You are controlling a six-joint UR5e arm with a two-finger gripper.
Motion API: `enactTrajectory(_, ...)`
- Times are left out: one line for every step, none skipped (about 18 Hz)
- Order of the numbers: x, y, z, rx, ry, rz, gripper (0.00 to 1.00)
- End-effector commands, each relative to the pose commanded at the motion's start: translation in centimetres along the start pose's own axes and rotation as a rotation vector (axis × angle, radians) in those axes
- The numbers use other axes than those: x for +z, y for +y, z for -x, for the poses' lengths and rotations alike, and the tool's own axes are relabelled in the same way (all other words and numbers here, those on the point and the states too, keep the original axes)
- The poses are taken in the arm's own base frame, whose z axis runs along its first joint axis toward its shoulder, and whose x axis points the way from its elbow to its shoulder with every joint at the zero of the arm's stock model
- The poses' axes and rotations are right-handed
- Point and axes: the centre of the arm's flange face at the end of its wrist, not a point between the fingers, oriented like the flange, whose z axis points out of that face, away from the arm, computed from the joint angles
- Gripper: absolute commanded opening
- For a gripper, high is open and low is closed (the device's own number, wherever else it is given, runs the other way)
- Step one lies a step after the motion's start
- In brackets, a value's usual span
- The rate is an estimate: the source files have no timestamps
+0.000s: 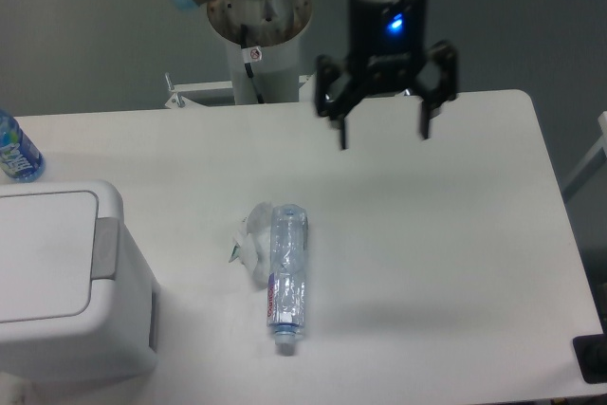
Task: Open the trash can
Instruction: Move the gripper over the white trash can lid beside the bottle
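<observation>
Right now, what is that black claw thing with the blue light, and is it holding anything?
That claw is the robot's gripper, its hand, and it hangs from a robot arm whose round base stands behind the white table. The picture comes from one camera fixed up high, looking down on the table. The gripper has two black fingers spread wide open, and it holds nothing. On the table lie a clear plastic bottle on its side, touching a crumpled white wrapper. At the left stands a big white trash can with its lid shut and a grey push tab. Behind it peeks a blue bottle. The robot's job is to open that can.
</observation>
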Motion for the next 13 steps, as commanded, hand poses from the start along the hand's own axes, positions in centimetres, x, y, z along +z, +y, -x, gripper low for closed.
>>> enactTrajectory(0.5, -0.2, -0.5, -0.015, 0.005, 0.002, 1.00)
enactTrajectory(0.8, -0.4, -1.1, -0.019, 0.008, -0.009, 1.00)
enactTrajectory(1.3, -0.7, -2.0, -0.014, 0.015, -0.015, 1.00)
enactTrajectory(2.0, -0.9, -3.3, -0.004, 0.025, -0.016, 1.00)
enactTrajectory(2.7, -1.0, -4.6, 0.003, 0.036, -0.017, 1.00)
enactTrajectory(3.1, -1.2, -5.6, 0.004, 0.043, -0.023, 1.00)
enactTrajectory(3.5, -1.4, -6.1, -0.004, 0.046, -0.035, 1.00)
enactTrajectory(3.6, -1.7, -6.9, -0.010, 0.050, -0.050, 1.00)
enactTrajectory(4.2, -1.8, -8.0, -0.009, 0.059, -0.052, 1.00)
enactTrajectory(4.7, -1.8, -9.0, -0.007, 0.068, -0.048, 1.00)
enactTrajectory(5.2, -1.8, -9.6, 0.001, 0.073, -0.042, 1.00)
enactTrajectory(5.5, -1.7, -10.3, 0.004, 0.079, -0.036, 1.00)
enactTrajectory(5.5, -1.8, -11.1, 0.006, 0.085, -0.036, 1.00)
